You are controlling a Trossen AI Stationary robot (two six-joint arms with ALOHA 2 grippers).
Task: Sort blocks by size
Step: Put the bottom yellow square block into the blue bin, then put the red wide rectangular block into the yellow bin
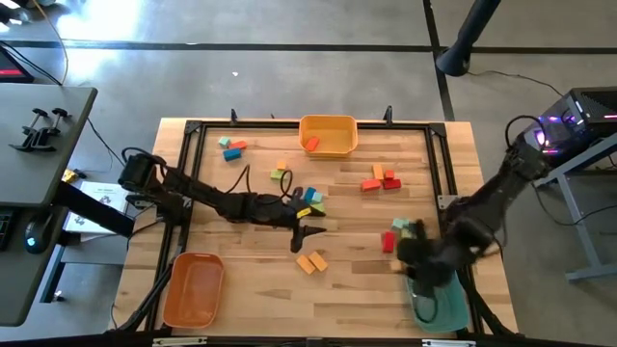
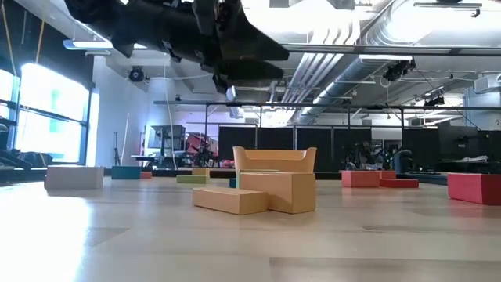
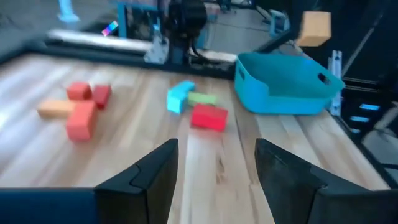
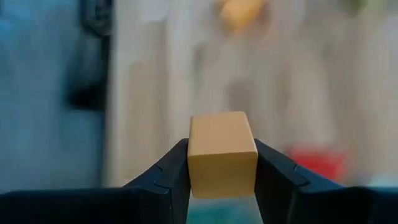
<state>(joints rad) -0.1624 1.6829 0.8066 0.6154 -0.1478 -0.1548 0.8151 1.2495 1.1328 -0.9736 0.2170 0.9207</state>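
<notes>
In the lower right of the high view, the right gripper has its fingers closed on a yellow-orange cube, held beside the teal bin. If it lets go while off the bin's middle, the cube may hit the rim and bounce back onto the table.

Toward the centre, the left gripper hangs with fingers half open and empty, beside two orange blocks. Farther up lie red blocks and the orange bin.

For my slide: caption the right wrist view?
Right tool grips a tan block beside the teal bin.
</notes>
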